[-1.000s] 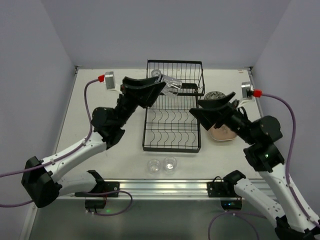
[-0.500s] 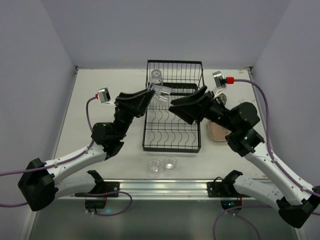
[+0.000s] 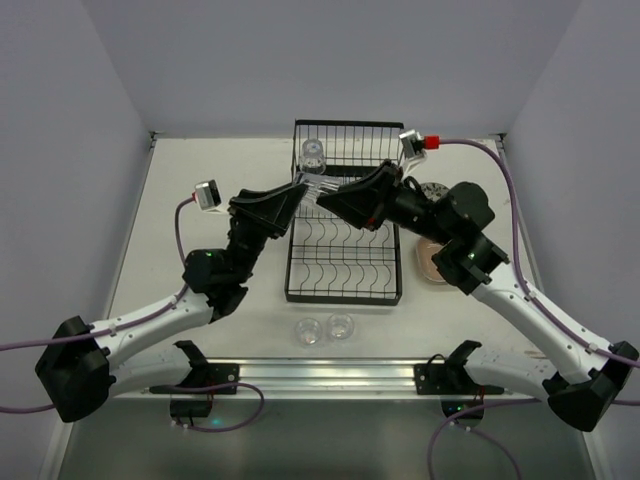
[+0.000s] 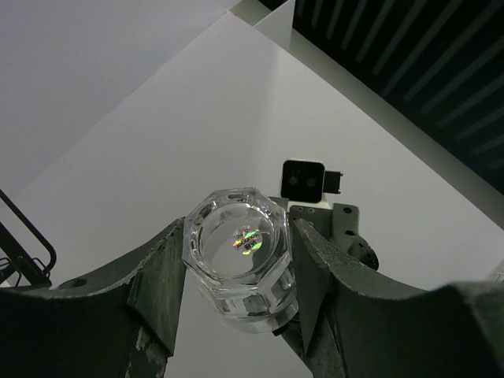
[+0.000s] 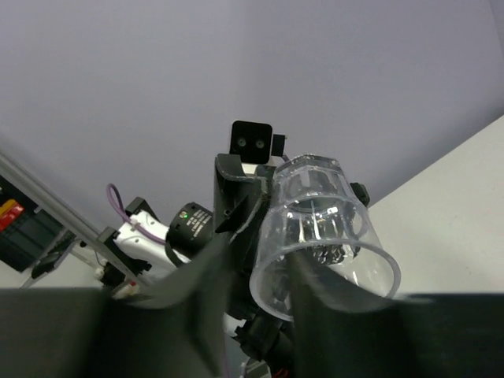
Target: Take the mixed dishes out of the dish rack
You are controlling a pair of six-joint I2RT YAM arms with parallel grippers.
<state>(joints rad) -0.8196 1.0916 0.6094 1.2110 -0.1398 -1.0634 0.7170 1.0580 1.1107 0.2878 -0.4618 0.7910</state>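
Arms meet above dish rack [image 3: 345, 272]; left tool [image 4: 236, 250] pinches glass [image 4: 239, 236], right tool [image 5: 260, 272] flanks it, grip unclear.

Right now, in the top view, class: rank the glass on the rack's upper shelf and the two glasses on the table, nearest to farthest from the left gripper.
1. Shelf glass: on the dish rack's upper shelf, just beyond the left gripper.
2 and 3. Left table glass and right table glass: side by side in front of the rack, too close to call.
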